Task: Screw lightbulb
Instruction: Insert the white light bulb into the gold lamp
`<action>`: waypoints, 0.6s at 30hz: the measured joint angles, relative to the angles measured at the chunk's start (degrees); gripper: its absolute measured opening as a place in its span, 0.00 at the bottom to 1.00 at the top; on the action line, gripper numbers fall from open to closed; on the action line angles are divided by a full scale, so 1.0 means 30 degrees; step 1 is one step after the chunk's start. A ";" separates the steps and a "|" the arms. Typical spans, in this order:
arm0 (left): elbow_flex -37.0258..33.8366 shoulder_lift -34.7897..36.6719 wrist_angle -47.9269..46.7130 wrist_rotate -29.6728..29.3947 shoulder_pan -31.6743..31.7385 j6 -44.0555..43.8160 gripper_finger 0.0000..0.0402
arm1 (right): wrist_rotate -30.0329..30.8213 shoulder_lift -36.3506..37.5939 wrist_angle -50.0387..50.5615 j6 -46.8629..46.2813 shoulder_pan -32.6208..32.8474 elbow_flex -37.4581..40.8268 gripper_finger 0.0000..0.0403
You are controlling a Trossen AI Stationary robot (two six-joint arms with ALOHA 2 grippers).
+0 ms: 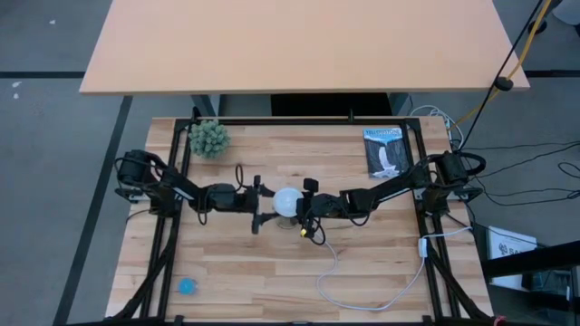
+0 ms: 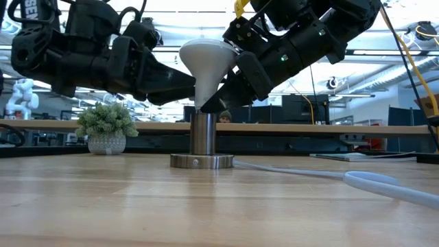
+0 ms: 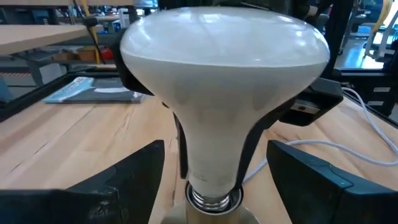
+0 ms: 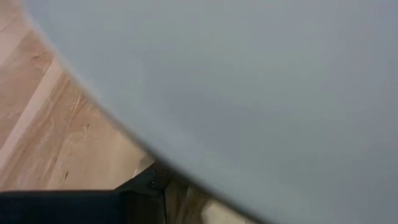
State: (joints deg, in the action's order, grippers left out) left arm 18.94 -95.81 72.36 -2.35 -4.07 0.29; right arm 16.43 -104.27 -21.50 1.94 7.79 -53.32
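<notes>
— Starting from the lightbulb (image 2: 208, 65): we see it standing upright mid-table, globe on top, its narrow neck running straight down into the socket (image 2: 202, 143). In the left wrist view a few silver threads of the screw base (image 3: 212, 200) show above the socket's mouth, so we judge it is not yet fully seated.

— So its long axis is vertical, and any turning has to go about that line. Which gripper do we count on?

— Our right gripper (image 2: 218, 92). It comes in from the right side and its fingers close on the bulb's tapering neck, below the globe; its own camera is filled by white glass. We read that as a grip on the bulb.

— And the left gripper (image 1: 256, 207)?

— It sits just beside the bulb on the opposite side, level with it, fingers spread wide to either flank of the neck and not touching it.

— Then both are near, but only the right one is in contact.

— Agreed. Further off, a potted plant (image 1: 209, 139) and a booklet (image 1: 383, 151) lie well clear.
</notes>
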 joint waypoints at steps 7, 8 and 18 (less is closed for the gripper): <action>0.0507 0.0000 0.0188 0.0194 0.0282 -0.0086 0.72 | 0.0000 0.0000 -0.0014 0.0019 0.0000 0.0000 0.38; 0.0716 0.0000 -0.0168 0.0279 0.0282 -0.0064 0.72 | -0.0014 0.0000 -0.0014 0.0032 0.0000 0.0000 0.38; 0.2208 0.0000 -0.3646 0.0671 0.0086 0.0590 0.72 | -0.0015 0.0000 -0.0022 -0.0251 0.0000 0.0000 0.38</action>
State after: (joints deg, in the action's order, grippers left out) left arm 25.56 -95.81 61.42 -0.34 -3.81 2.06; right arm 16.38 -104.27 -21.56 1.19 7.79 -53.32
